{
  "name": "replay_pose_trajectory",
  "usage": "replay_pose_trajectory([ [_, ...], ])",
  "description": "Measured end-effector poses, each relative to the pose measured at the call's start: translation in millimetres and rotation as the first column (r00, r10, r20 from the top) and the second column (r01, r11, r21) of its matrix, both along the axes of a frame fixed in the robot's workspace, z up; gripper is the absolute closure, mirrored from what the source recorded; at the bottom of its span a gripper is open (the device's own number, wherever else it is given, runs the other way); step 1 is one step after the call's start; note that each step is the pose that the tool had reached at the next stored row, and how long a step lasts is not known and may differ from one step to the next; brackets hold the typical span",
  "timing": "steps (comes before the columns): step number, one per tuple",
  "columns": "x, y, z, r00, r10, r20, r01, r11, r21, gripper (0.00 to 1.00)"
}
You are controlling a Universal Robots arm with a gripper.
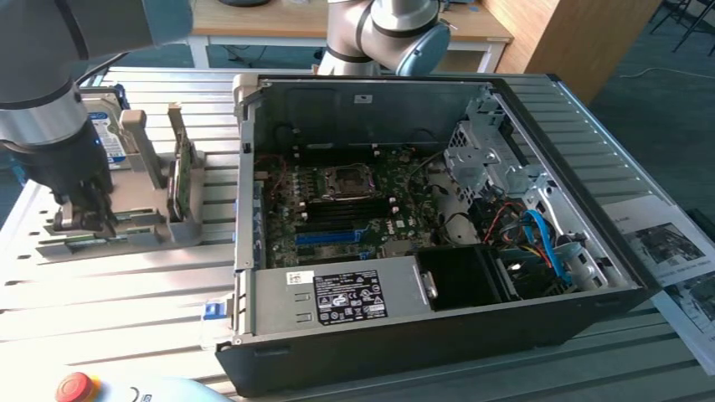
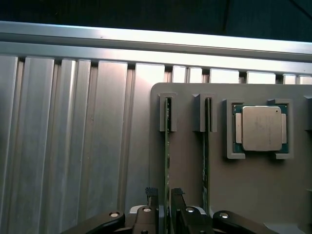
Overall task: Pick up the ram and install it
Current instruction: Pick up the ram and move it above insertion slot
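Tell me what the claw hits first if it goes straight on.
Probably the ram standing on edge in the grey tray: the open claw straddles it, so the stick would pass between its jaws, then the tray. Depth is unclear.

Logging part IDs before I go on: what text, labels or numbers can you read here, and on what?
Nothing is legible.
Black label on the power supply: print too small.
White sticker on the case wall: too small.
Printed sheets at the exterior view's right: blurred.
Processor lid: no readable marking.

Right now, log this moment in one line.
jaws: open, either side of thin green ram stick | stick: on edge in grey slotted holder, not lifted
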State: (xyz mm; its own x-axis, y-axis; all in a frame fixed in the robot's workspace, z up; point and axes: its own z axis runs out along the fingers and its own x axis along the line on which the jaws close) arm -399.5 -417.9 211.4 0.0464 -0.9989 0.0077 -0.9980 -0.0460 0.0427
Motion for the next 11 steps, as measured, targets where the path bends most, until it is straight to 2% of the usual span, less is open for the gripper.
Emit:
replay_pose_trajectory([
  [11,0.0,1.0,-2.3,1.0000,0.000,0.0001,0.000,1.0000,0.0001,0.75],
])
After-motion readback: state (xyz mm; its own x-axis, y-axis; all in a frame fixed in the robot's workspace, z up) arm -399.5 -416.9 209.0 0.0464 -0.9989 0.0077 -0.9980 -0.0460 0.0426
